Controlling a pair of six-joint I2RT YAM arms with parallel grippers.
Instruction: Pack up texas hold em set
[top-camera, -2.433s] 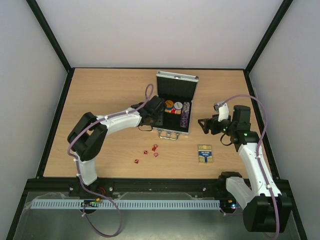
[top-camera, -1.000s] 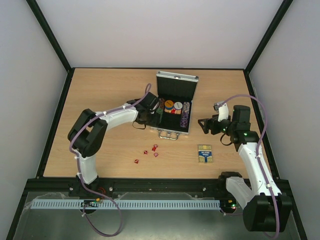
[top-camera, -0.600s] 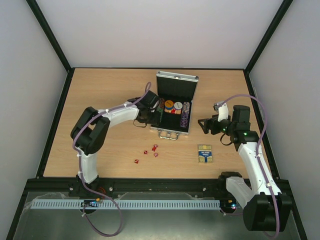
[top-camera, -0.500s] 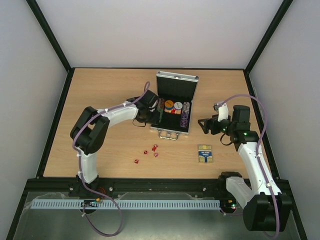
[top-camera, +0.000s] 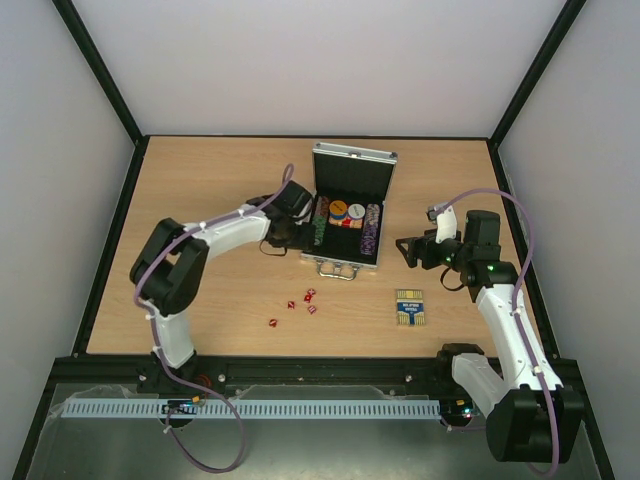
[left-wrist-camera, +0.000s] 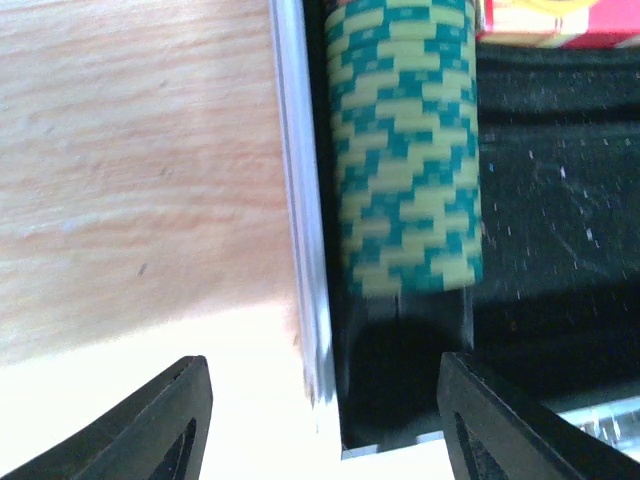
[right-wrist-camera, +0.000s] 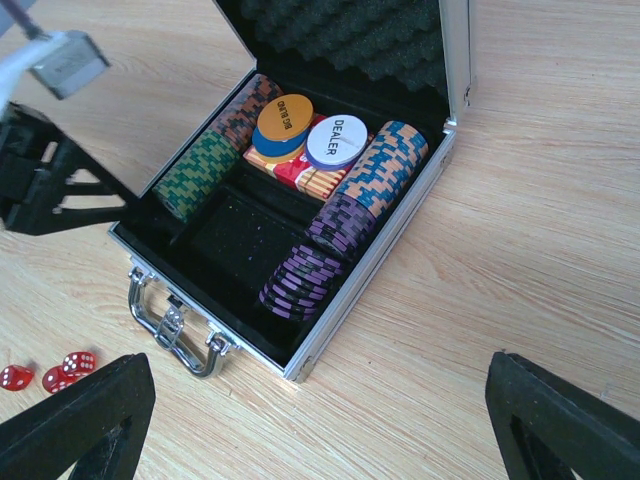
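Presently, as I log it from the console, largest item first:

1. Bench (top-camera: 200, 180): wooden; carries everything below.
2. Case (top-camera: 352, 170): silver, lid raised, upper centre of the top view, handle toward the bottom of the frame. The black middle bay behind the handle looks empty in the right wrist view.
3. Left pincer (left-wrist-camera: 325, 420): jaws apart and gripping nothing, one on each side of the case's left wall.
4. Right pincer (top-camera: 408, 249): jaws spread wide, empty, just right of the case.
5. Chips (left-wrist-camera: 405, 150): green-and-yellow row against the left wall; purple and orange-blue rows along the right wall.
6. Deck box (top-camera: 410, 307): flat on the bench, lower right of centre, below the right pincer. Its long axis runs up and down the frame. I judge the right arm clearly nearer.
7. Dice (top-camera: 303, 300): small red scatter, lower centre, below the case; left arm nearer.
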